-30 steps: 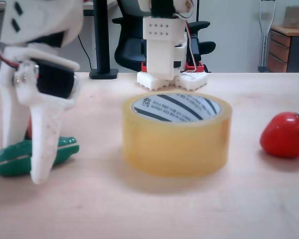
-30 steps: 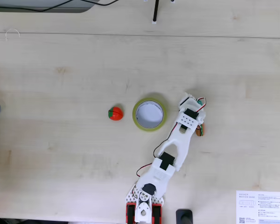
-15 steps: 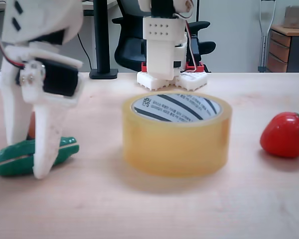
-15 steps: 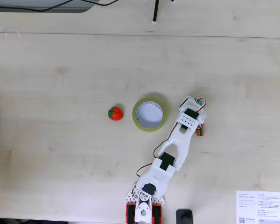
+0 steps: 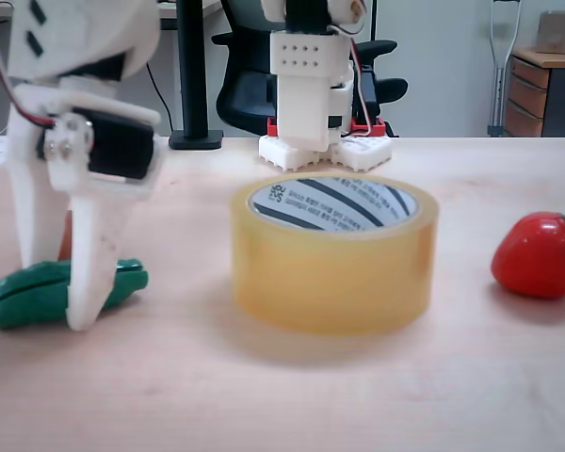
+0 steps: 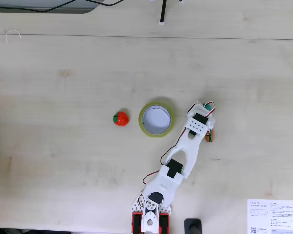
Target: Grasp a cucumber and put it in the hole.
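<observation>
Straddling the glossy dark-green toy cucumber (image 5: 47, 294) at lower left of a fixed view, the white jaws (image 5: 61, 297) stand apart; the yellowish translucent tape roll (image 5: 334, 268) with its hole (image 5: 331, 203) sits mid-frame, a red strawberry toy (image 5: 539, 255) right. From above in a fixed view, the white arm (image 6: 183, 156) covers the cucumber; roll (image 6: 156, 119) and strawberry (image 6: 120, 118) lie left on the pale wooden surface (image 6: 63, 161).

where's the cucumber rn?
In the low fixed view, the cucumber lies on the table at far left, between the pincer fingers, left of the tape roll.

dark-green cucumber (image 5: 28, 294), yellowish tape roll (image 5: 334, 268)
</observation>
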`<action>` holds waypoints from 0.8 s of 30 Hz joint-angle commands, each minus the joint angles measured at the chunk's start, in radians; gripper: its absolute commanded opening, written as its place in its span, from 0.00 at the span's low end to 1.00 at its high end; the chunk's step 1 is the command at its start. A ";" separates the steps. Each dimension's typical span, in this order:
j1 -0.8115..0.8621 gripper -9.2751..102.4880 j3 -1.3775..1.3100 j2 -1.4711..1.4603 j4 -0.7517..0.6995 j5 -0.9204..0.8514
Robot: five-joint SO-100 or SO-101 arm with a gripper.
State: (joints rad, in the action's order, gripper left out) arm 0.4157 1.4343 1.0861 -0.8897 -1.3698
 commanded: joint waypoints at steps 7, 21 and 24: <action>-0.029 0.18 0.008 0.037 -0.061 -0.012; -0.037 0.10 0.008 0.051 -0.064 -0.012; -0.037 0.08 0.008 0.074 -0.064 -0.012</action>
State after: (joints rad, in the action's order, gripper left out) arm 0.3835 1.4465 1.1014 -0.9127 -1.3806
